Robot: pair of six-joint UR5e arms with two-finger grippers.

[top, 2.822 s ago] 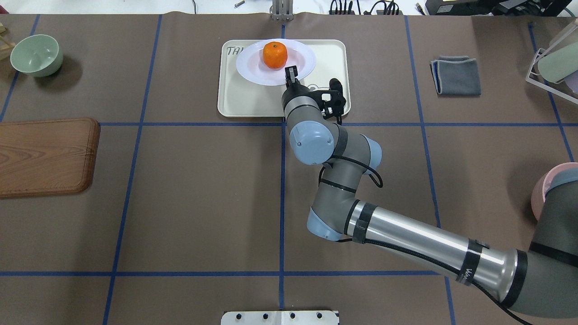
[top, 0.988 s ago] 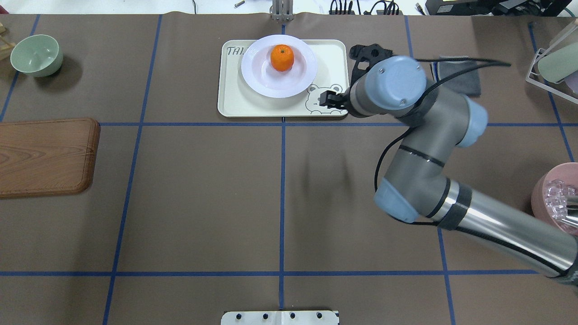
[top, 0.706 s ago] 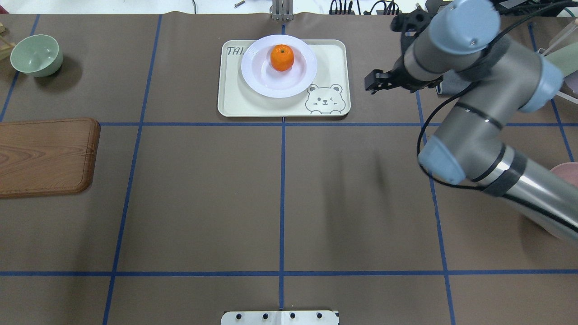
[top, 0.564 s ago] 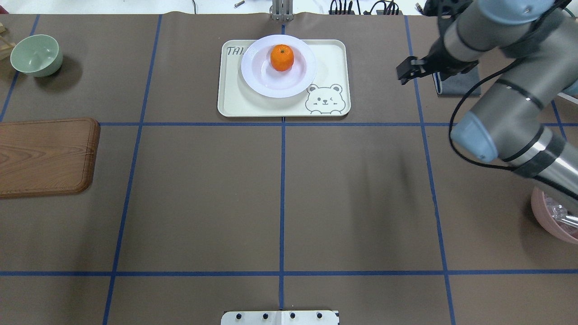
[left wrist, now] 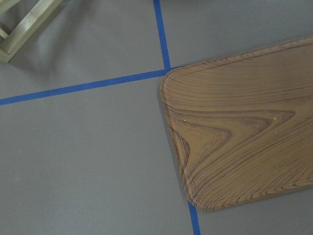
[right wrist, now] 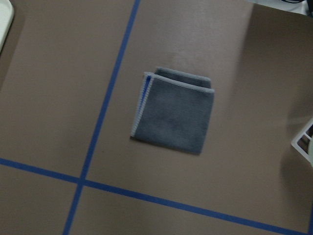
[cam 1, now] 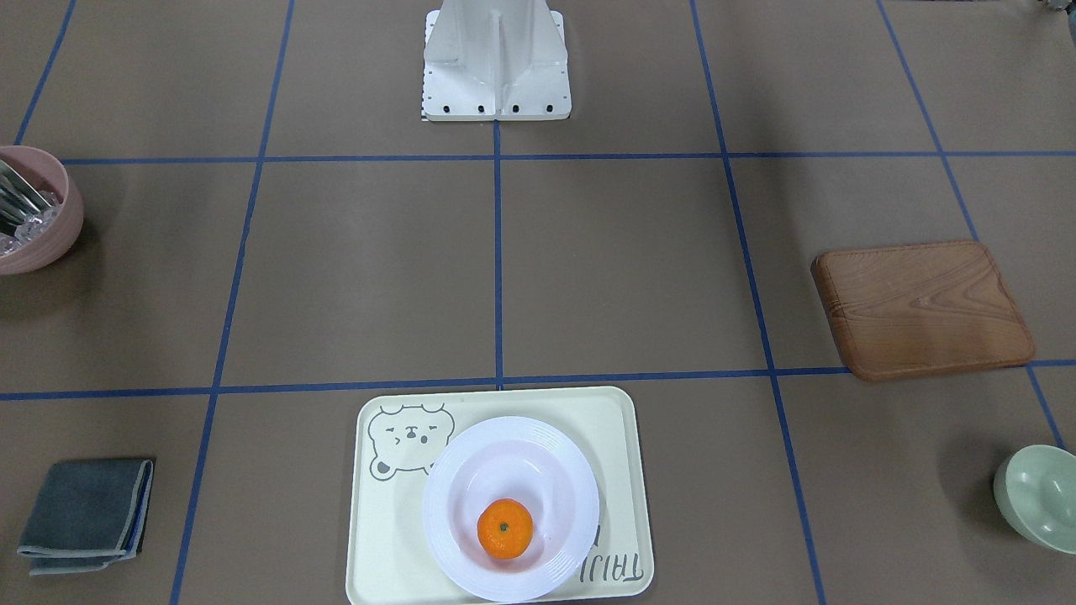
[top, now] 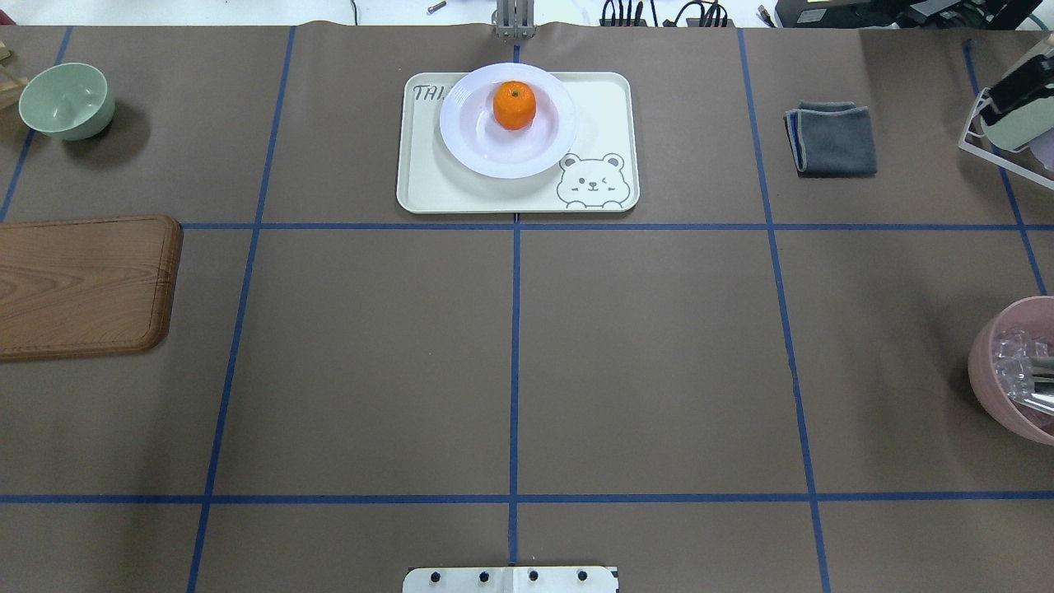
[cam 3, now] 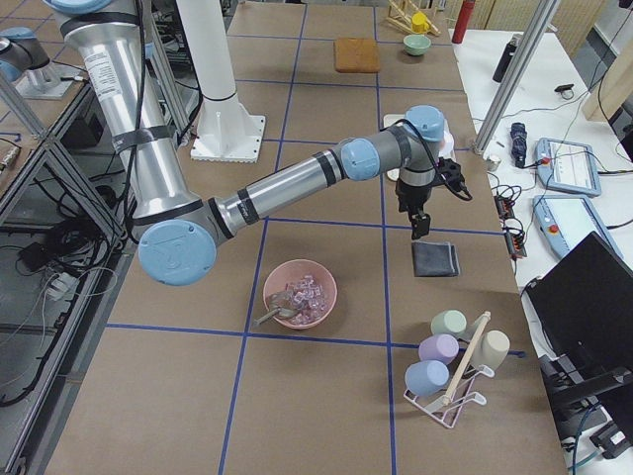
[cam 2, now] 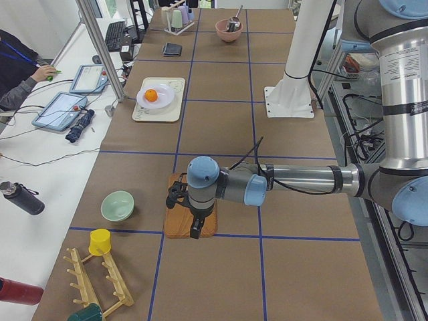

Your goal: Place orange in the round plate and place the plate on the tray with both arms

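Orange (top: 514,105) in round plate (top: 478,152), plate on tray (top: 428,191): I judge the job done.
The sunken centre keeps the fruit from rolling. My left arm (cam 2: 301,179) hangs over the wooden board (top: 82,284) and my right arm (cam 3: 287,183) over the grey cloth (top: 832,140), both well away from the tray. I cannot tell whether their jaws are spread.

The desk (top: 370,371) wears a matt brown, paper-like cover, crossed by smooth blue tape lines (top: 515,346). The tray (top: 428,185) looks like smooth cream plastic with a soft sheen. The round plate (top: 473,148) on the tray is glossy white with a finely ridged rim, and the orange (top: 514,105) in it has dimpled, faintly shiny skin. Well apart from the tray, the board (top: 82,284) is grained brown wood with a satin finish, and the folded cloth (top: 832,140) is matt grey fabric. The right arm (cam 3: 287,183) shows a bright, polished metal tube.
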